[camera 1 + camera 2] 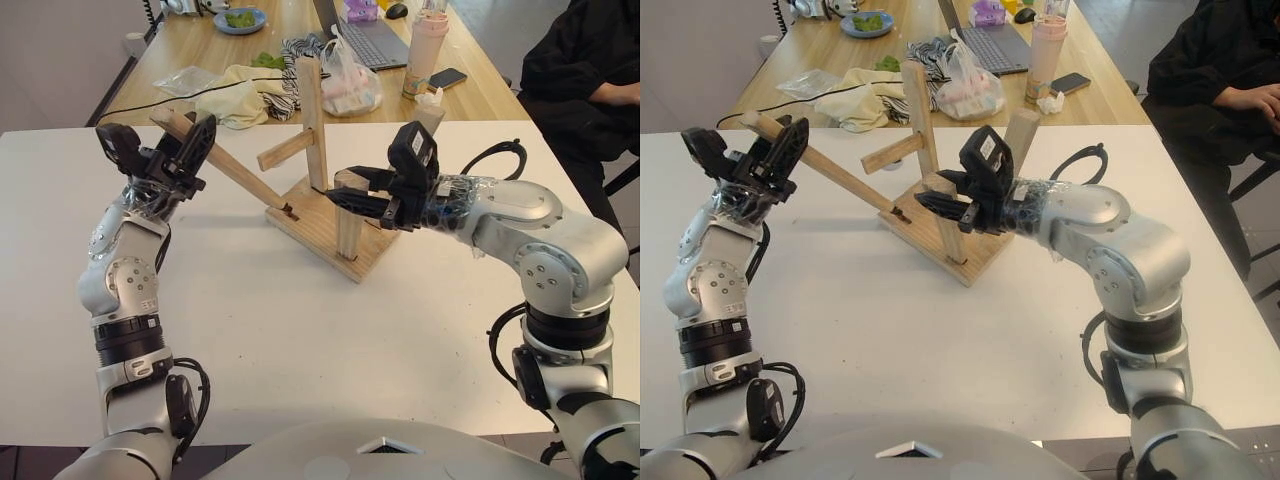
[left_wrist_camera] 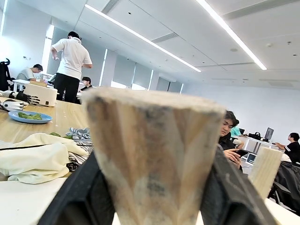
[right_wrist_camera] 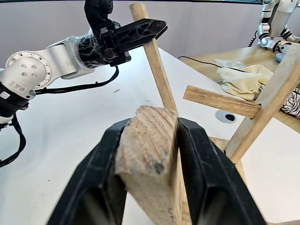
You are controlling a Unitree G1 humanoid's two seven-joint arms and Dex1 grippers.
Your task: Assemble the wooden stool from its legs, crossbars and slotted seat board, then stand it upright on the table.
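Note:
The slotted seat board (image 1: 318, 238) lies flat on the white table (image 1: 300, 340) with its legs pointing up. A long leg (image 1: 232, 168) slants from the board toward the left, and my left gripper (image 1: 193, 135) is shut on its free end (image 2: 152, 140). My right gripper (image 1: 352, 200) is shut on the top of a short leg (image 3: 149, 150) standing at the board's near side. Behind it, a tall leg (image 1: 313, 110) rises nearly upright with a crossbar (image 1: 284, 150) jutting off it to the left. A further leg (image 1: 1020, 130) shows past my right wrist.
Behind the white table stands a wooden table (image 1: 200, 45) with cloths (image 1: 240, 90), a plastic bag (image 1: 350, 85), a laptop (image 1: 372, 40), a pink bottle (image 1: 425, 55) and a blue bowl (image 1: 240, 20). A black cable (image 1: 500, 152) loops by my right arm.

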